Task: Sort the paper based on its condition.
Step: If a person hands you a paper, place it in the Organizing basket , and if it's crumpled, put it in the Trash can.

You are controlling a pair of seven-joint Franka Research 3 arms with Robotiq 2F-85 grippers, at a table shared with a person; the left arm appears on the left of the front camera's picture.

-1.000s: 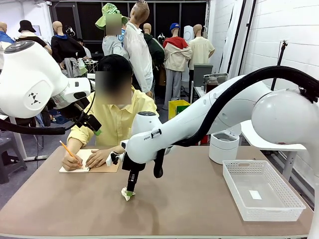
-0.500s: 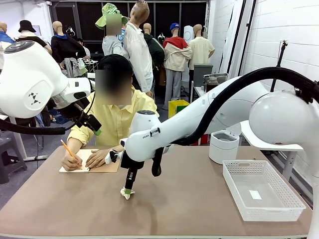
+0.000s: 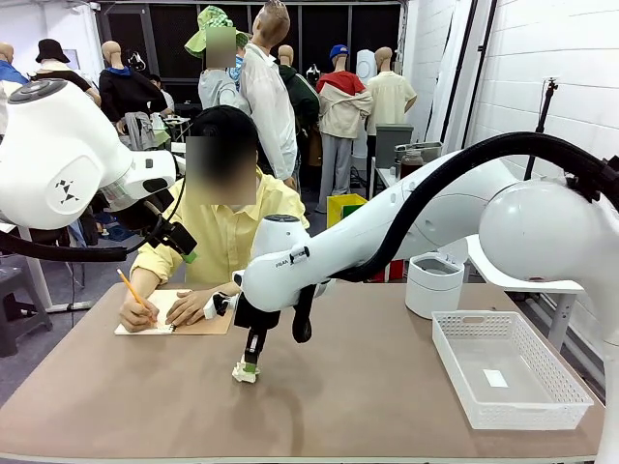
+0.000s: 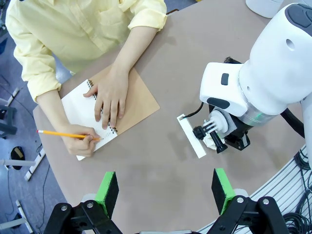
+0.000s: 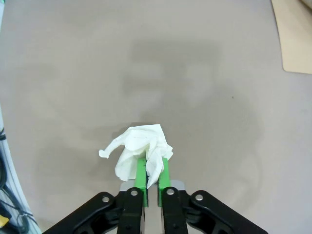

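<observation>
Right gripper [image 5: 152, 168] clamped on the crumpled paper [image 5: 139, 144], lower centre of frame; delivery remains; left gripper [image 4: 165, 181] spread, empty.

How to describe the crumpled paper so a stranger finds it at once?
At the brown table, look near the middle, under the right gripper. Pinched between its green pads is a small white crumpled paper, unlike the flat notebook page the person writes on.
</observation>
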